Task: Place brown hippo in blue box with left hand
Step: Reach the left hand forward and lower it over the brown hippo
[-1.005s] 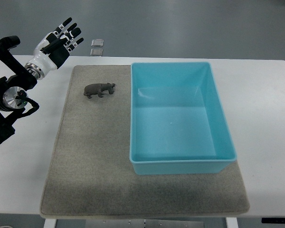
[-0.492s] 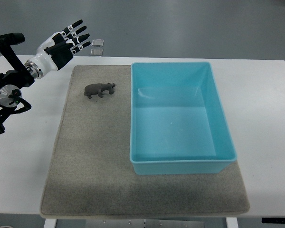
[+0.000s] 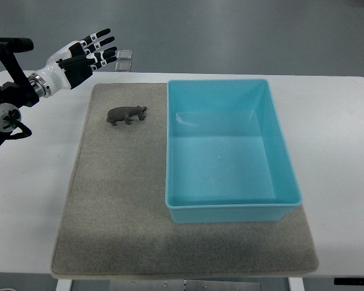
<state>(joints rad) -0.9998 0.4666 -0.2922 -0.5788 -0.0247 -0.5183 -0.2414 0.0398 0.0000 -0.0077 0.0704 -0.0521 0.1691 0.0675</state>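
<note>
White bench (image 3: 340, 139) carrying a grey mat (image 3: 121, 212); on the mat's right half stands the blue box (image 3: 230, 209), an open rectangular tub with nothing visible inside. The left arm enters at the upper left, its robot hand (image 3: 82, 53) raised over the bench's far-left corner with fingers (image 3: 100, 42) spread wide, holding nothing. The brown hippo (image 3: 126, 114) stands on the mat near its far edge, just left of the box and apart from the hand. Two small square items (image 3: 124, 59) lie beyond the bench.
</note>
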